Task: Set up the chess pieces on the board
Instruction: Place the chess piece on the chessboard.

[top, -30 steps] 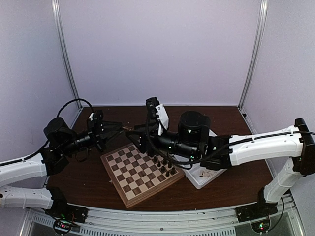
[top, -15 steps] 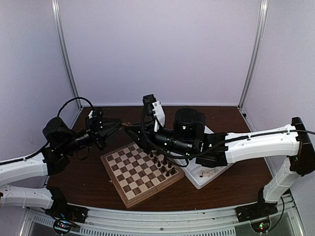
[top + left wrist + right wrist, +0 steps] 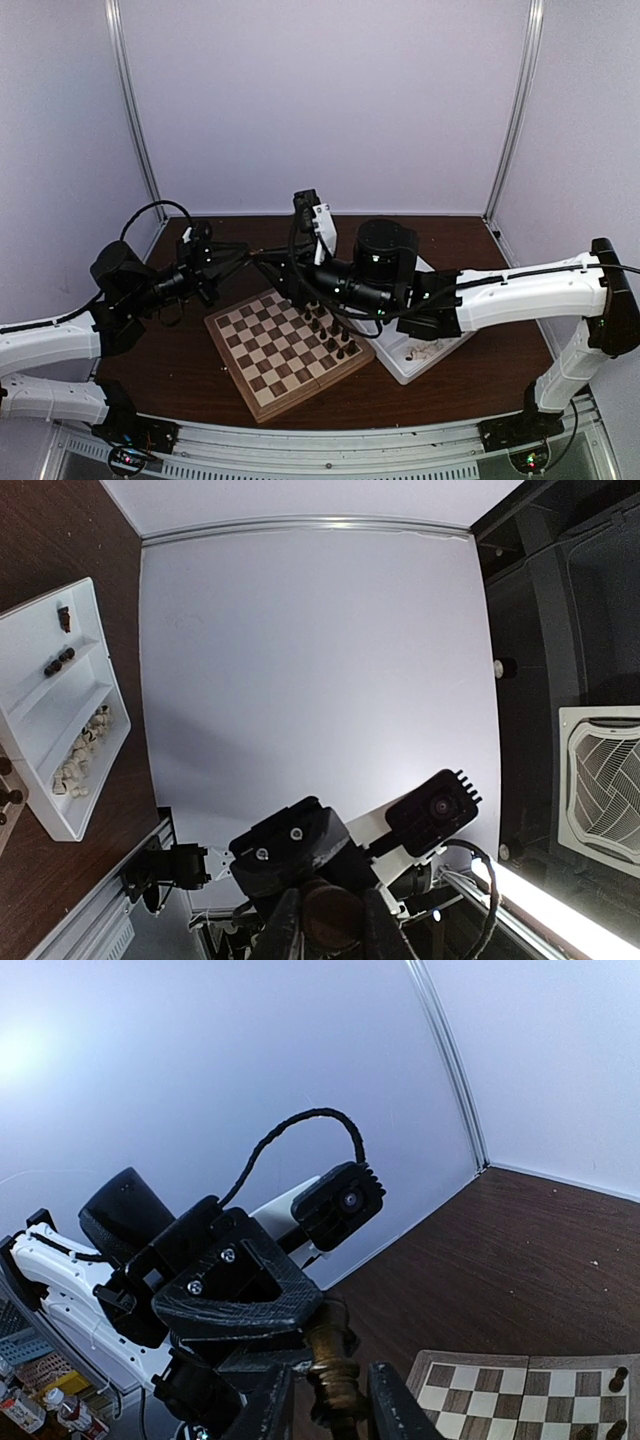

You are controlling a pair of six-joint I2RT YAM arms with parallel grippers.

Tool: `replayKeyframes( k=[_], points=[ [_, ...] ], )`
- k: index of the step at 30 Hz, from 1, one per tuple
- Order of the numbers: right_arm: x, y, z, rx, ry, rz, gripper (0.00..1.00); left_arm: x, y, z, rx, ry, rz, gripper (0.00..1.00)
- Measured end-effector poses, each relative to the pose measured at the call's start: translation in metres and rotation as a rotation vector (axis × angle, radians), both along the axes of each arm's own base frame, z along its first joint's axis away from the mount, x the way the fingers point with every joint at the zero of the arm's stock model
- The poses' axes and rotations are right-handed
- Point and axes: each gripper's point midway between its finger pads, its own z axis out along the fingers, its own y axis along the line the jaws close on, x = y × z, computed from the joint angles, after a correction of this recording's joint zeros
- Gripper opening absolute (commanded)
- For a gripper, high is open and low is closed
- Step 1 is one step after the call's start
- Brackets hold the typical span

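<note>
My two grippers meet in the air over the board's (image 3: 285,350) far left corner. The left gripper (image 3: 330,925) is shut on a dark brown chess piece (image 3: 330,912), whose round end shows between its fingers. In the right wrist view that same turned piece (image 3: 335,1370) sticks out of the left gripper (image 3: 240,1300) and runs down between my right gripper's (image 3: 335,1405) fingers. They bracket it closely with a sliver of gap, and any contact is hidden below the frame edge. Several dark pieces (image 3: 330,335) stand along the board's right side.
A white two-compartment tray (image 3: 415,360) lies right of the board, under the right arm. It holds pale pieces (image 3: 85,745) in one compartment and a few dark ones (image 3: 58,660) in the other. Purple walls close in the dark table on three sides.
The right arm has barely moved beside the left gripper, and its fingers have narrowed around the piece. The left gripper still holds the piece, barely shifted.
</note>
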Motion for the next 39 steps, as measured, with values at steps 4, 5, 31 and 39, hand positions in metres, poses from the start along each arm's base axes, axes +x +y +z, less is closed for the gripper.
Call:
replayKeyframes(
  k=[4,5,31,39],
  points=[
    [0.002,-0.001,0.000,0.005,0.003,-0.003,0.19,0.000,0.000,0.001,-0.006,-0.004,0.000,0.15],
    [0.001,-0.001,0.001,0.005,0.001,0.000,0.19,0.000,0.000,0.001,-0.007,-0.005,0.000,0.15],
    [0.009,-0.014,-0.018,-0.063,0.046,-0.030,0.00,0.003,0.005,-0.014,0.037,-0.018,0.046,0.72],
    [0.059,-0.046,-0.046,-0.251,0.192,-0.119,0.00,0.006,0.036,-0.040,0.268,-0.066,0.190,0.76]
  ],
)
